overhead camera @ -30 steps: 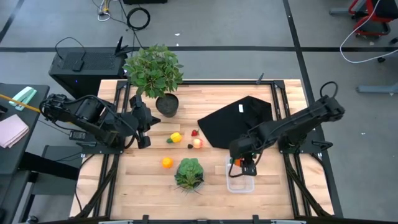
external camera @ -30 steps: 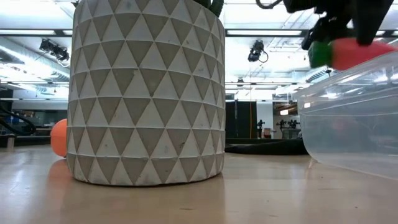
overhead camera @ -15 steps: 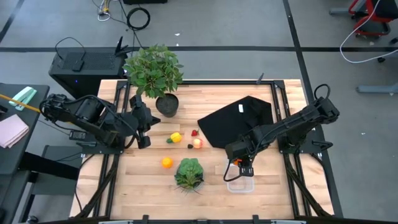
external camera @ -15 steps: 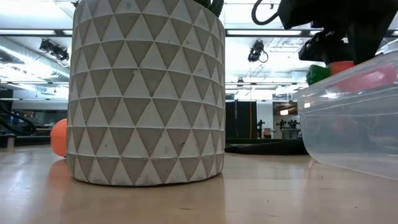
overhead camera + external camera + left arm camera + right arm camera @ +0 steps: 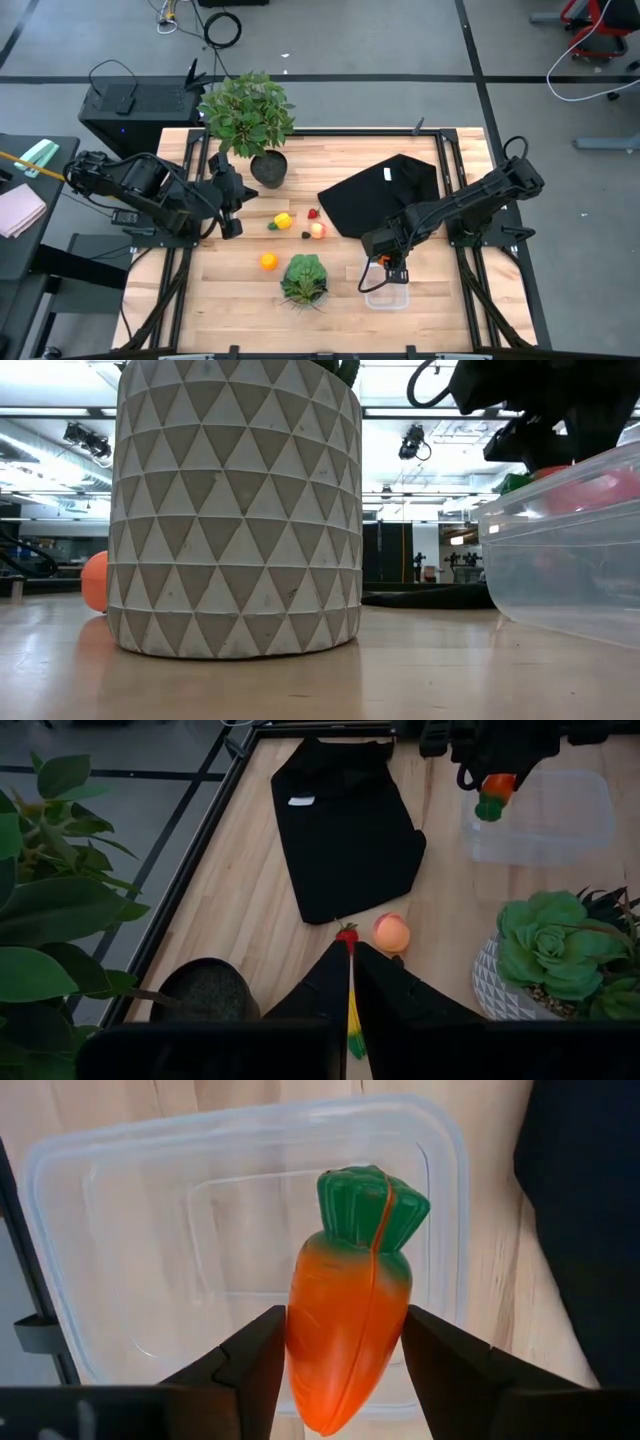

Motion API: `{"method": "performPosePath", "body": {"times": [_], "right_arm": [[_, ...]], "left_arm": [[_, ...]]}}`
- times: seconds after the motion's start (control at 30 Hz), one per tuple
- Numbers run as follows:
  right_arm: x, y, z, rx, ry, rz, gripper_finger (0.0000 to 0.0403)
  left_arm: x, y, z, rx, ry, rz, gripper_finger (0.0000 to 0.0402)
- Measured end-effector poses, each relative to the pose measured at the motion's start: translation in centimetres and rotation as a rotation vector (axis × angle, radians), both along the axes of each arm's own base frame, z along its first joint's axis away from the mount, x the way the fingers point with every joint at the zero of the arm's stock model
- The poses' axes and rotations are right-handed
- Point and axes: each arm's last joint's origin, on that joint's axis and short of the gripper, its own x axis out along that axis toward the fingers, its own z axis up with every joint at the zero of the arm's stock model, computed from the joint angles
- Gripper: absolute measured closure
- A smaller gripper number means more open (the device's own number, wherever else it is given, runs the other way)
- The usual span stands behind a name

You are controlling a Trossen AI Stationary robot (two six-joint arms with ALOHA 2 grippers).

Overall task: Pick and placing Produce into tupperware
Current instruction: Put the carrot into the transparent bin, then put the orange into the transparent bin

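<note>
My right gripper (image 5: 385, 262) is shut on the orange carrot (image 5: 350, 1315) over the clear tupperware (image 5: 100, 1200), which stands on the table near the front right (image 5: 388, 296). In the low view the carrot (image 5: 545, 475) shows at the height of the tupperware's rim (image 5: 560, 500). The yellow piece (image 5: 284, 220), tiny red piece (image 5: 313, 213), peach ball (image 5: 318, 230) and orange ball (image 5: 268, 262) lie on the table mid-left. My left gripper (image 5: 232, 212) is shut and empty beside the big plant's pot; its fingers also show in its wrist view (image 5: 350, 982). My right gripper pinches the carrot's orange body (image 5: 300, 1335) between its two fingers, one on each side. The fingers come from above, pointing down. The carrot's green leafy end (image 5: 372, 1205) points sideways. The carrot is lifted, held over the tupperware.
A lettuce head in a patterned pot (image 5: 304, 278) stands just left of the tupperware. A black cloth (image 5: 385, 195) lies behind the tupperware. A big potted plant (image 5: 248, 115) stands at the far left. Bare wood lies at the near left.
My right gripper has come down with the carrot, from above the tupperware's rim to the height of the rim, moving a little toward the table's near edge. It stays shut on the carrot.
</note>
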Motion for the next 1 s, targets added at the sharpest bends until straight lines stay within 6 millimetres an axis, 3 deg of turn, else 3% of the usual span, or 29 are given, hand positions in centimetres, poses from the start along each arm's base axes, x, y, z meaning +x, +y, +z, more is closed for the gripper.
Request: {"method": "performPosePath", "body": {"times": [0.23, 0.57, 0.73, 1.0], "right_arm": [[0.4, 0.1, -0.8, -0.010, 0.024, 0.011, 0.0190], [0.2, 0.0, -0.3, -0.018, 0.002, -0.003, 0.0191], [-0.8, -0.6, 1.6, -0.068, -0.077, -0.079, 0.0198], [-4.6, -2.7, 5.5, -0.232, -0.193, -0.396, 0.0201]], "left_arm": [[0.0, 0.0, 0.0, 0.000, 0.000, 0.000, 0.0383], [0.0, 0.0, 0.0, 0.000, 0.000, 0.000, 0.0377], [0.0, 0.0, 0.0, -0.009, 0.002, -0.006, 0.0375], [0.0, -0.7, -0.2, -0.166, 0.064, -0.176, 0.0379]]}}
